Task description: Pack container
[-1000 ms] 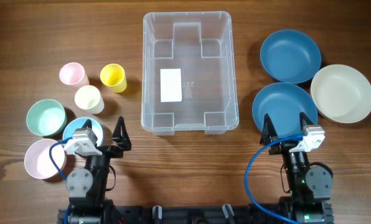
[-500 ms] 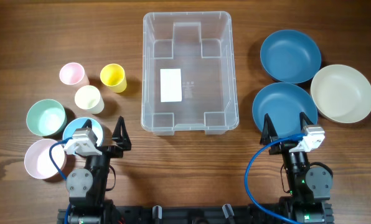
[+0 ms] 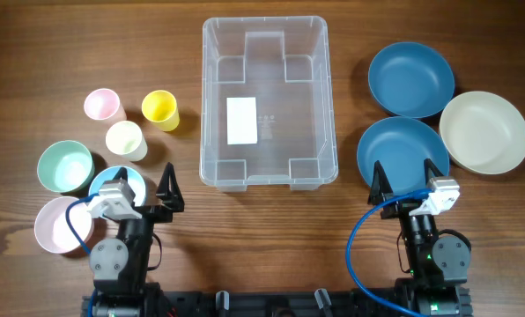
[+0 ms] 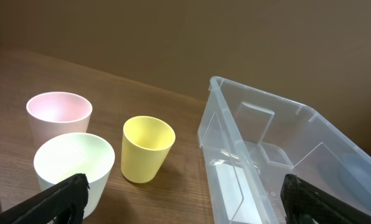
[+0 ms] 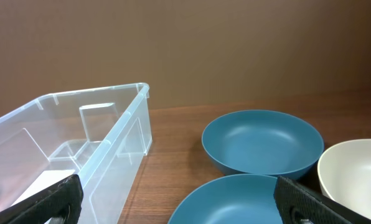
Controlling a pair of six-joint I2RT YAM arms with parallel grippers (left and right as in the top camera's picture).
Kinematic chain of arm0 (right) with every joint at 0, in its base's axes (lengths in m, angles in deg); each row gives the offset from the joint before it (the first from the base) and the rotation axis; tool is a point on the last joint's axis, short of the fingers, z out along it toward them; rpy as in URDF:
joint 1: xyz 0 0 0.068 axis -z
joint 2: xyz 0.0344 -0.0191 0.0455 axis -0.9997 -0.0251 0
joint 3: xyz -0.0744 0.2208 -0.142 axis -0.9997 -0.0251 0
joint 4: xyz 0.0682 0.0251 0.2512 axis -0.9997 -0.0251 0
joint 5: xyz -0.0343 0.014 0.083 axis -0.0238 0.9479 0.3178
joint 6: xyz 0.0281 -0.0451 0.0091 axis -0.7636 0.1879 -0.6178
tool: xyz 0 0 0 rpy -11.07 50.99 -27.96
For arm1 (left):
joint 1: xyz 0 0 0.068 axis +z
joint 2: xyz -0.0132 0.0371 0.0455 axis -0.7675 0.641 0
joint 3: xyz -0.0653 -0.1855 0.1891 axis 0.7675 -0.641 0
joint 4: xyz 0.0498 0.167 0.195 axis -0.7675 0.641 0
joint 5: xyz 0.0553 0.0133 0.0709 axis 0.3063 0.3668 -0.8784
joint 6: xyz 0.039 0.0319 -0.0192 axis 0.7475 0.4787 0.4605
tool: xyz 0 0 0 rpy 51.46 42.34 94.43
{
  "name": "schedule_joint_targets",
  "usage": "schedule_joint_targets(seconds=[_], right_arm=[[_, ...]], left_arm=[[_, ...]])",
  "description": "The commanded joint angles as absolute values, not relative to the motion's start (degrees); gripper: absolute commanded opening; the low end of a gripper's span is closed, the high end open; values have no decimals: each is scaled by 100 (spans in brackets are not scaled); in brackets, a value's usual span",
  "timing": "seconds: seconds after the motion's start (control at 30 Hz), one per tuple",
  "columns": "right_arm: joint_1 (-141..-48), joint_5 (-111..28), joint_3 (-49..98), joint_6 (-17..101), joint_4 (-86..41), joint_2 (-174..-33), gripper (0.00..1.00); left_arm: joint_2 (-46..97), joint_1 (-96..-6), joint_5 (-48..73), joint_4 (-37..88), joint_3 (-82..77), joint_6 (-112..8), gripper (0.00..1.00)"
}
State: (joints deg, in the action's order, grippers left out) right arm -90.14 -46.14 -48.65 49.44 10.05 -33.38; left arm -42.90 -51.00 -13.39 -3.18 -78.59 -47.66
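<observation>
Nudged slightly since a second ago: left tool [image 3: 141, 187], its blue cable [image 3: 68, 224] now looping over the pink bowl [image 3: 49, 224]. No other change visible.

Container [image 3: 284, 114]: sits empty and open-topped mid-table, long axis running 12 to 6, white label [image 3: 241, 121] flat on the base. Lies at about 1 o'clock from the left tool and 11 o'clock from the right tool [image 3: 402, 176], with the near short wall roughly as close to one as to the other. Both tools spread wide, pinching nothing.

At 11 o'clock of the left tool: cream cup [image 3: 125, 139], yellow cup [image 3: 160, 109] and pink cup [image 3: 103, 105], upright and apart. Toward its 9 o'clock: green bowl [image 3: 65, 166], with a light blue bowl [image 3: 104, 179] partly beneath the tool. At 12 o'clock of the right tool: two dark blue bowls [image 3: 402, 150], the nearer just ahead of its fingers. Cream bowl [image 3: 484, 131] at 1 o'clock.

Flat wood-grain table [image 3: 245, 238], open lanes on both sides. Probably an inward carry from either flank, with ample room inside.
</observation>
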Motion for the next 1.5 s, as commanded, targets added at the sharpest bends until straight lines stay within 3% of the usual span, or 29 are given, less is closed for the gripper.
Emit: schedule_joint_targets(seconds=[0.0,0.97,1.33,1.47], right_arm=[[-9025,-4673,-4811,4817,996,-3356,100],[-9025,-4673,-4760,4808,843,-3378,100],[-9025,-4668,-3316,4789,124,-5500,100],[-9025,-4664,-2081,4791,-820,-6831,100]], left_arm=[[-4025,-5137,-1252,-327,-7658,-4650,100],[-3680,-5137,-1225,-329,-7306,-4866,100],[-882,-5137,-1223,-36,-5534,-5277,100],[379,-5137,-1228,840,-4109,-5220,100]])
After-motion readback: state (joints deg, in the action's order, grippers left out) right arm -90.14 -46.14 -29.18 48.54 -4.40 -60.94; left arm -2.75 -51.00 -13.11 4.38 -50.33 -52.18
